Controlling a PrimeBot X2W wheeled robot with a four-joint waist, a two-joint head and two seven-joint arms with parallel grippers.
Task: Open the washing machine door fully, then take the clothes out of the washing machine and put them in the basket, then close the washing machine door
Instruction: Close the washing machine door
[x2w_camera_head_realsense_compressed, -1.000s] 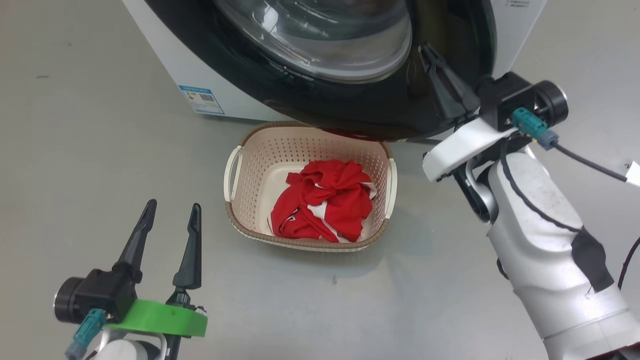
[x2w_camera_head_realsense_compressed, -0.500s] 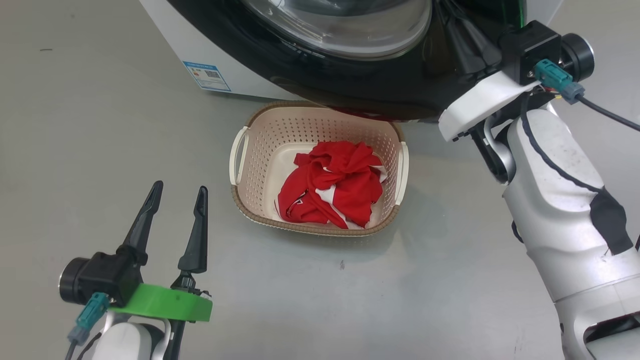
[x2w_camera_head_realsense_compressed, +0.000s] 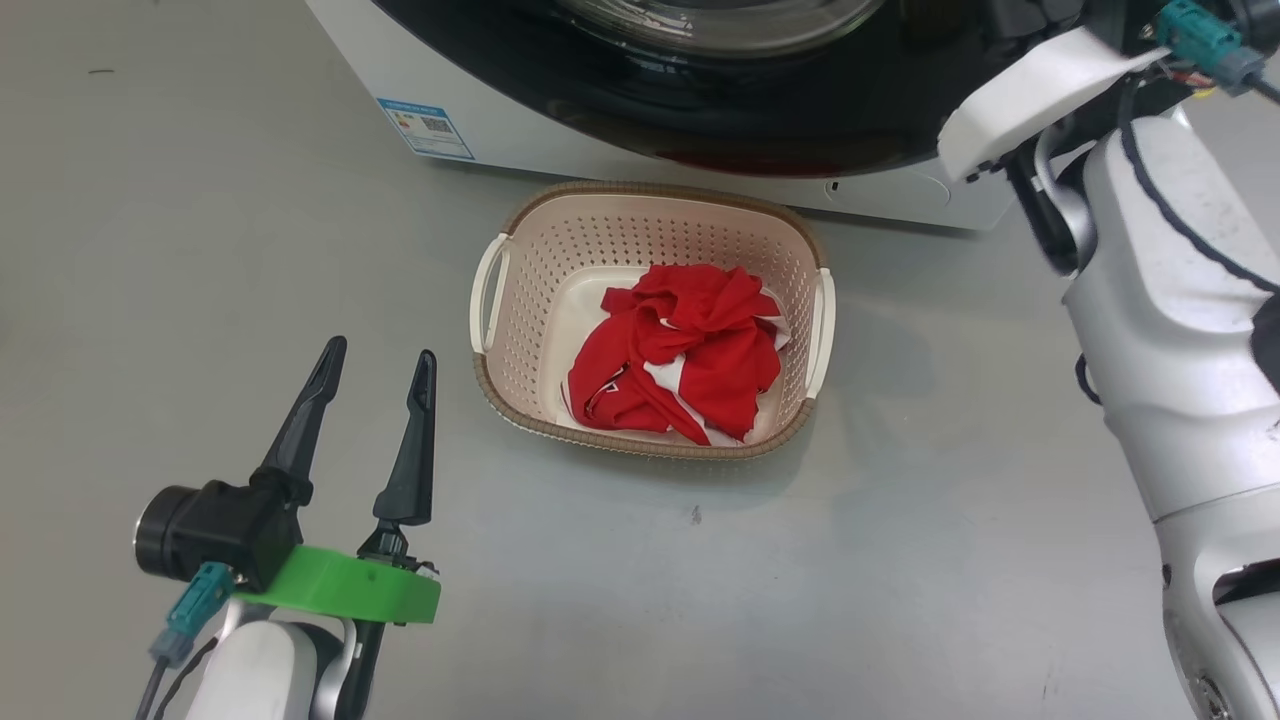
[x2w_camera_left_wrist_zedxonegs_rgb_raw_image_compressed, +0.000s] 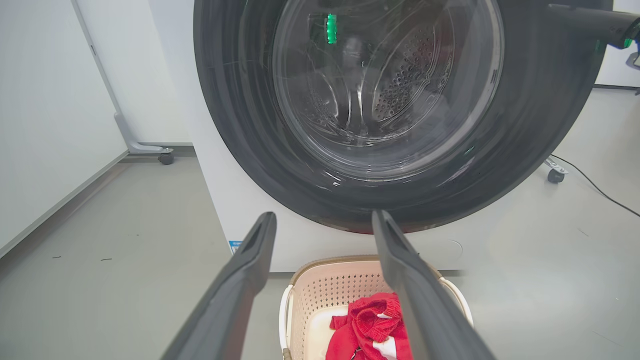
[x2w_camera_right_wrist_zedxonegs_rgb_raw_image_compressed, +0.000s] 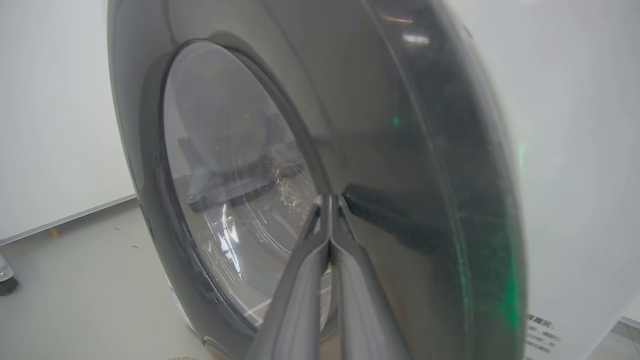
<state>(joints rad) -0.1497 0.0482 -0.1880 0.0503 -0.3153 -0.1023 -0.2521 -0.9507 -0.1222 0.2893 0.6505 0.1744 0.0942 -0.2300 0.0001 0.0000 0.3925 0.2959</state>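
The washing machine (x2w_camera_head_realsense_compressed: 520, 145) fills the top of the head view. Its door (x2w_camera_head_realsense_compressed: 750, 110), black-rimmed with a glass bowl, lies close against the white front; I cannot tell if it is latched. In the right wrist view my right gripper (x2w_camera_right_wrist_zedxonegs_rgb_raw_image_compressed: 330, 199) is shut, its tips pressed on the door's black rim (x2w_camera_right_wrist_zedxonegs_rgb_raw_image_compressed: 400, 150). The cream basket (x2w_camera_head_realsense_compressed: 500, 300) stands on the floor before the machine, with the red and white clothes (x2w_camera_head_realsense_compressed: 690, 350) bunched inside. My left gripper (x2w_camera_head_realsense_compressed: 380, 352) hovers open and empty left of the basket. The left wrist view shows the door (x2w_camera_left_wrist_zedxonegs_rgb_raw_image_compressed: 235, 100), basket (x2w_camera_left_wrist_zedxonegs_rgb_raw_image_compressed: 320, 267) and clothes (x2w_camera_left_wrist_zedxonegs_rgb_raw_image_compressed: 367, 325).
A blue label (x2w_camera_head_realsense_compressed: 425, 128) marks the machine's lower left corner. My pale right forearm (x2w_camera_head_realsense_compressed: 1170, 300) rises along the right side. Left of the machine stands a white panel on castors (x2w_camera_left_wrist_zedxonegs_rgb_raw_image_compressed: 165, 159). A cable (x2w_camera_left_wrist_zedxonegs_rgb_raw_image_compressed: 595, 186) trails over the grey floor at the right.
The door has swung in toward the machine with my shut right gripper pushing on its rim. The head camera shifted too; the basket's whole rim now shows. The left gripper stays open.
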